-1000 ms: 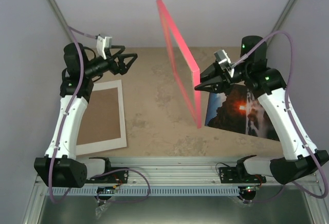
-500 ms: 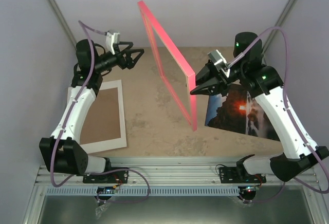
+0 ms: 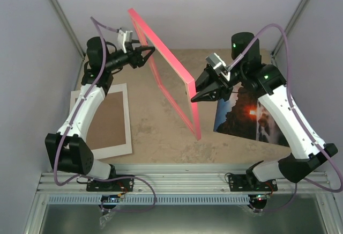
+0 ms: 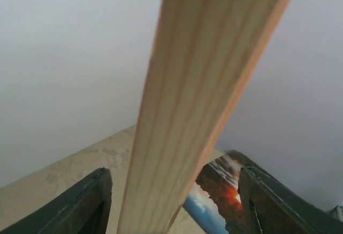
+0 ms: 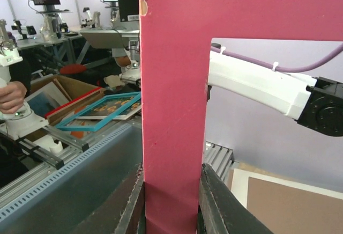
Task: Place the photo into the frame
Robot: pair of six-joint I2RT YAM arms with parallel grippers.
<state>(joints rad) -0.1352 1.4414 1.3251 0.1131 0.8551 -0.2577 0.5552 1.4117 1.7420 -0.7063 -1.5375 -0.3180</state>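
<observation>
The pink frame hangs in the air over the middle of the table, standing on edge and tilted. My right gripper is shut on its near right side bar, and the frame fills the space between both pads. At the frame's far upper end, my left gripper is open and straddles the pale wooden edge, with a gap on each side of the bar. The photo lies flat on the table under the right arm. It also shows past the bar, between the left fingers.
A brown backing board with a white border lies flat at the left, beside the left arm; it also shows low in the right wrist view. Grey walls enclose the table on three sides. A metal rail runs along the near edge.
The right arm has carried the frame up and to the left. The left gripper has moved in to the frame's far end, now straddles it, and its jaws have narrowed.
</observation>
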